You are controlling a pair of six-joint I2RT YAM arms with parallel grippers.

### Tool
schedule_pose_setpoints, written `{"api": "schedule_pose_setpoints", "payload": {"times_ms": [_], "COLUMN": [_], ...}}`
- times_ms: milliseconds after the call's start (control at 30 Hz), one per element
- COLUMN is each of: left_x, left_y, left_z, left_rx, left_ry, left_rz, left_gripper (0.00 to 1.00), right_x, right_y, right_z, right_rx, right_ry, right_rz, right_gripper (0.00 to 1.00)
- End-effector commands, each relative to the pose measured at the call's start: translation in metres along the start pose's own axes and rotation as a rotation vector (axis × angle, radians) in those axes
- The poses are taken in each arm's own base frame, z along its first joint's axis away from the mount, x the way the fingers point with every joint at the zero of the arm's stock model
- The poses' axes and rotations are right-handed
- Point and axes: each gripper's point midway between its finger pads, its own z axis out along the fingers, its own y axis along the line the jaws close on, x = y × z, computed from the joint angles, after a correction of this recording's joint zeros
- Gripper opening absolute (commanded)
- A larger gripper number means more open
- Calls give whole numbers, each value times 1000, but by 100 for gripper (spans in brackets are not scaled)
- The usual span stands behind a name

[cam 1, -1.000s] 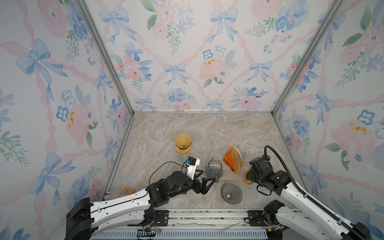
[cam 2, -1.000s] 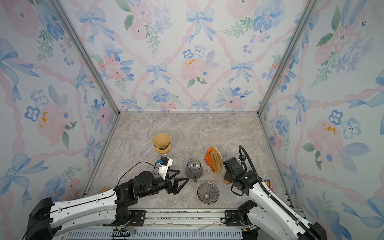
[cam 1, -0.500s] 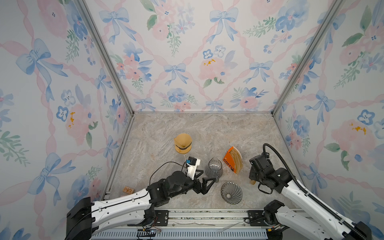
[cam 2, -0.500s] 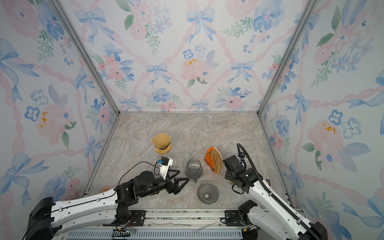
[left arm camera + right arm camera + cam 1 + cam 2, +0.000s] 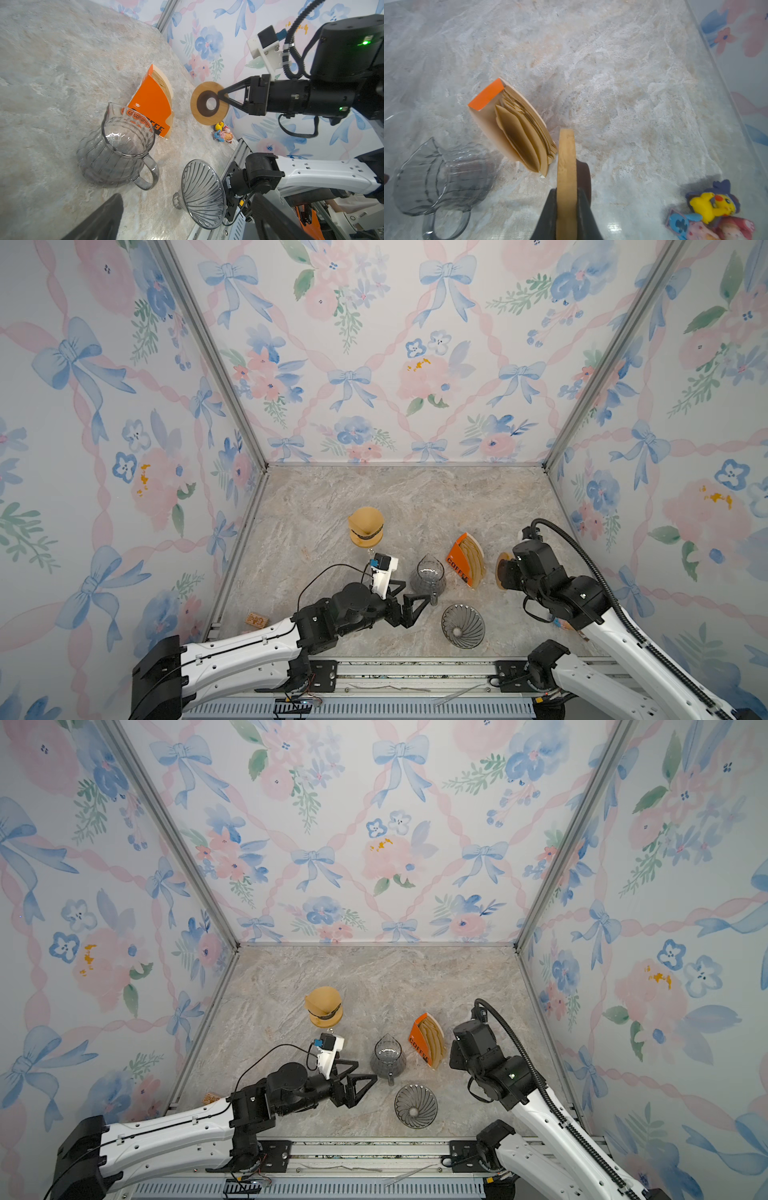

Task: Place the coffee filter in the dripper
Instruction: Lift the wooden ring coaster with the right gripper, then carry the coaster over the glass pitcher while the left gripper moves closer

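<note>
Raising wood ring [image 5: 207, 116], R claw [image 5: 222, 96], prob. airborne

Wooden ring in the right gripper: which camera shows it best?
Left wrist: the wooden ring faces it, whole, pinched by the right gripper. Right wrist sees it edge-on; the top views show a sliver at most.

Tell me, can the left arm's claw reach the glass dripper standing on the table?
Probably yes. The left gripper is open and empty, and the glass dripper stands upright close ahead of it, with nothing between them. Only the handle of the glass pitcher sits near and might get bumped.
</note>
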Motion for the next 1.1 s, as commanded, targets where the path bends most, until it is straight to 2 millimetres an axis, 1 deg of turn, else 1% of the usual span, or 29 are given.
{"api": "schedule_pose_setpoints", "payload": {"times_ms": [0, 233, 367, 467, 600, 767, 1067], "left_x": [-10, -21, -26, -29, -34, -35, -43], "left_y": [1, 5, 16, 21, 23, 27, 29], "left_z": [-2, -7, -8, -4, 3, 15, 27], "left_rx": [-42, -114, -167, -176, -190, -214, -205], "left_ry": [-9, -10, -15, -4, 0, 15, -18], "left_rz": [-17, 2, -12, -42, -61, -82, -115], "left_gripper": [98, 98, 98, 98, 98, 98, 98], "right_x": [-14, -22, -24, -24, -24, -22, -9], "right_y": [28, 71, 96, 108, 121, 137, 150], "right_z": [-17, -35, -38, -37, -37, -34, -15], "right_rx": [-156, -429, -577, -652, -744, -846, -909], "right_ry": [-38, -66, -70, -66, -68, -42, 35], "right_rz": [-36, 48, 89, 140, 203, 276, 372], "right_gripper": [8, 8, 8, 8, 7, 7, 7]}}
